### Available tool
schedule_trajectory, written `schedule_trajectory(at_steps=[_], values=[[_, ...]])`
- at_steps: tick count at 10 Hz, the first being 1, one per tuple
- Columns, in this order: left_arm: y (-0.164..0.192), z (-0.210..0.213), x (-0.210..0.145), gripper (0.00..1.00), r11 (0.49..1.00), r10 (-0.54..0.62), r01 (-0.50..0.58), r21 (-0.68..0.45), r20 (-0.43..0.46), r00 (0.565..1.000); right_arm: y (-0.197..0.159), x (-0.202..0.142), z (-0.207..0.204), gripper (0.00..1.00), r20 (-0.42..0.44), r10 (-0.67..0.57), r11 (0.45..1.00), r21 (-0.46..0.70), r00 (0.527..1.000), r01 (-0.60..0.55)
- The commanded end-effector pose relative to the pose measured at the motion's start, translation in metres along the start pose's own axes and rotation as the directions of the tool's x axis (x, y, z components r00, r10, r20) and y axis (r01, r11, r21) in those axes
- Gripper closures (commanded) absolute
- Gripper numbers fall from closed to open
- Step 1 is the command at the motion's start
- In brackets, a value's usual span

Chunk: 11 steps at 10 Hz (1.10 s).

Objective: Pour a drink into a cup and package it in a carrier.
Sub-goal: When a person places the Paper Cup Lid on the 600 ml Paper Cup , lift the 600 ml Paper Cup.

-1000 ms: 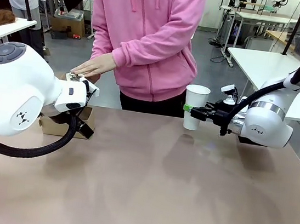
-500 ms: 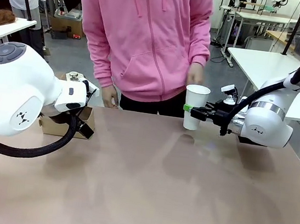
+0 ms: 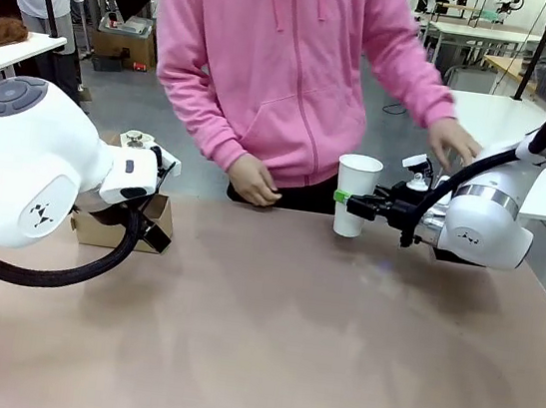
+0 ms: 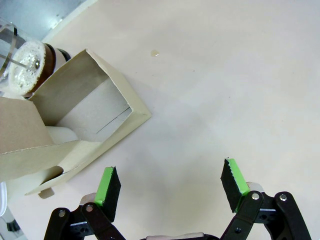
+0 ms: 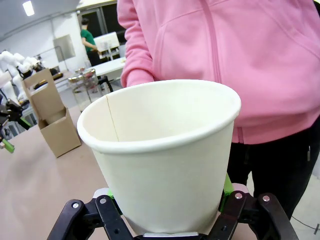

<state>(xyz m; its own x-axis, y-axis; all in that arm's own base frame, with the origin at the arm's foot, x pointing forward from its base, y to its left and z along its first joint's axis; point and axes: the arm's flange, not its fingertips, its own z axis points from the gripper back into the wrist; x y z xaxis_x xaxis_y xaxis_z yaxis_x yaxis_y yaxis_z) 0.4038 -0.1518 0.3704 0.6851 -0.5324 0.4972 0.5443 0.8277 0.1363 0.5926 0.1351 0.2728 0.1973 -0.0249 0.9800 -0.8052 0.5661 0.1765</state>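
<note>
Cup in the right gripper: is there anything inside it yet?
The right wrist view shows the cup's upper inside wall: plain white with a seam line, no liquid at that height. Its bottom is hidden behind the near rim, so I cannot confirm it is empty.

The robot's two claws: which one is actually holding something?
The right gripper, at the picture's right in the front view: it is shut on the white cup. The left gripper hangs open over the table, holding nothing.
</note>
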Motion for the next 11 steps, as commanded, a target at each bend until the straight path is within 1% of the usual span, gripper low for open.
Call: schedule_trajectory(at_steps=[1, 11], values=[[-0.0001, 0.0004, -0.0002, 0.00, 1.000, 0.000, 0.000, -0.002, 0.001, 1.000, 0.0004, 0.0011, 0.0001, 0.19, 0.011, 0.001, 1.000, 0.005, 1.000, -0.001], [-0.0001, 0.0004, -0.0002, 0.00, 1.000, 0.000, 0.000, -0.002, 0.001, 1.000, 0.0004, 0.0011, 0.0001, 0.19, 0.011, 0.001, 1.000, 0.005, 1.000, -0.001]])
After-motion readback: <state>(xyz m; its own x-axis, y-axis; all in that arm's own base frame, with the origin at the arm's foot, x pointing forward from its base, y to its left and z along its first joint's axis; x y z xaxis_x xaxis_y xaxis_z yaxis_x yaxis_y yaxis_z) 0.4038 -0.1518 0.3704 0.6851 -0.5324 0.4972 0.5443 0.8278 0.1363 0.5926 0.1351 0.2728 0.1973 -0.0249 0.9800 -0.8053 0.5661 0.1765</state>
